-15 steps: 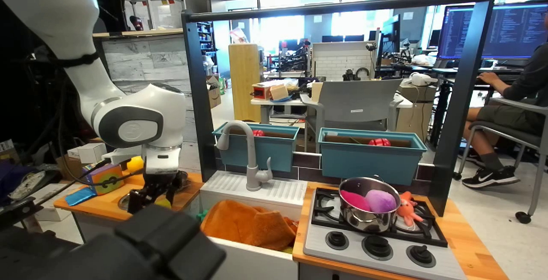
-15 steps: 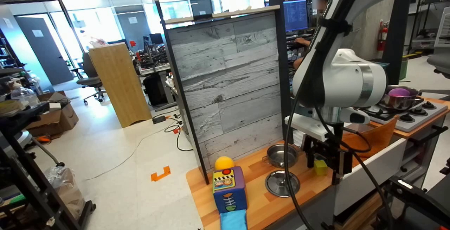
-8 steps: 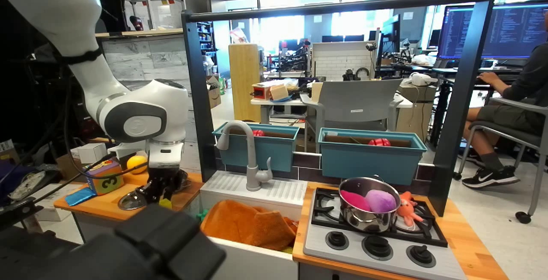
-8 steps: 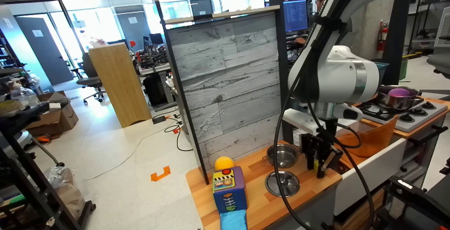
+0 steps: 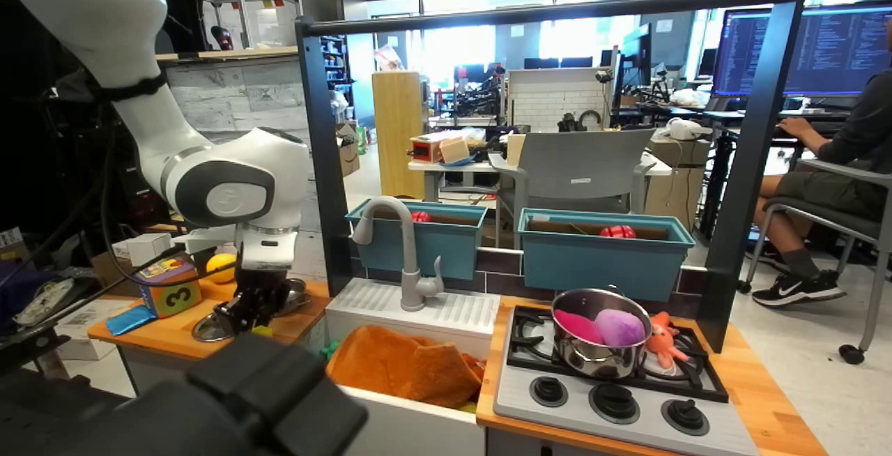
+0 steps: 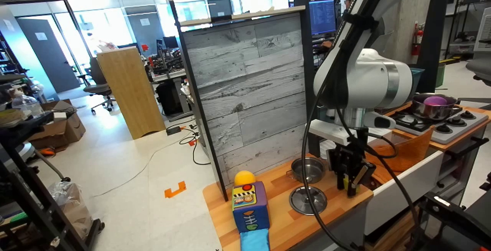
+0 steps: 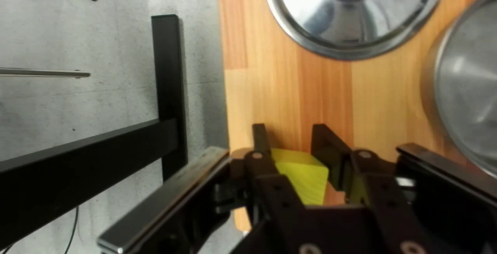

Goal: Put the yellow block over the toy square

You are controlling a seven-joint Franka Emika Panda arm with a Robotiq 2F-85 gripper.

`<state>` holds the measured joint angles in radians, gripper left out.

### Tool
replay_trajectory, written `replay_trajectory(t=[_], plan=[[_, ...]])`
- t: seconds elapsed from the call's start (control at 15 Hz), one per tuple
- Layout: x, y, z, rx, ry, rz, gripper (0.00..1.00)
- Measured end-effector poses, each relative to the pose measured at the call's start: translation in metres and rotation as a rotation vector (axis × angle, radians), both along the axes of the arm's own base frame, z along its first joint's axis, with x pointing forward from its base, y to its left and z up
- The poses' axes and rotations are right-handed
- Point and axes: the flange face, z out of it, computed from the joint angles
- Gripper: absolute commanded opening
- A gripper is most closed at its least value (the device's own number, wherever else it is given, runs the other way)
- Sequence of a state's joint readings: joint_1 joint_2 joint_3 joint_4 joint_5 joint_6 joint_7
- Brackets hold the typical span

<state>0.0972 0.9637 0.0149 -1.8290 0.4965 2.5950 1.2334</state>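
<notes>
Yellow block (image 7: pixel 306 174), boxy, greenish (faintly lined), partly hidden by end effector (image 7: pixel 290 136)

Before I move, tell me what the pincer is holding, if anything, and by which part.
It cannot be told: the yellow block sits between the jaws of the pincer, but firm contact on both sides does not show.

"How does the arm (image 5: pixel 160 125) stand?"
"Bent through its joints; the gripper (image 7: pixel 290 129) points downward beneath the wrist (image 6: pixel 368 84);"
"And the fingers (image 7: pixel 261 139)?"
"Drawn together; the yellow block lies between their tips."
</notes>
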Motion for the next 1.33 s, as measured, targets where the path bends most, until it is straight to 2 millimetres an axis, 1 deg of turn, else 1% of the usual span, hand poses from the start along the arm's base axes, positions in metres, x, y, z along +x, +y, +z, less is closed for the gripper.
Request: replay_trajectory(t=[0.07,0.2,0.33,0.47,0.6,0.67,0.8,0.93,1.0,1.13,1.2,1.33], plan=[[-0.003,0.003,0.005,0.03,0.021,0.039,0.01],[-0.009,0.007,0.027,0.093,0.037,0.126,0.01],[-0.015,0.008,0.062,0.153,0.028,0.218,0.01],[-0.018,0.011,0.102,0.209,-0.02,0.299,0.01],[-0.021,0.022,0.143,0.265,-0.094,0.367,0.01],[-0.022,0.033,0.162,0.291,-0.134,0.4,0.01],[-0.027,0.064,0.196,0.344,-0.213,0.464,0.01],[-0.033,0.103,0.222,0.376,-0.286,0.53,0.01],[-0.035,0.123,0.232,0.376,-0.315,0.563,0.01],[-0.04,0.159,0.241,0.355,-0.363,0.619,0.01],[-0.041,0.173,0.242,0.34,-0.385,0.637,0.01],[-0.038,0.19,0.236,0.297,-0.419,0.651,0.01]])
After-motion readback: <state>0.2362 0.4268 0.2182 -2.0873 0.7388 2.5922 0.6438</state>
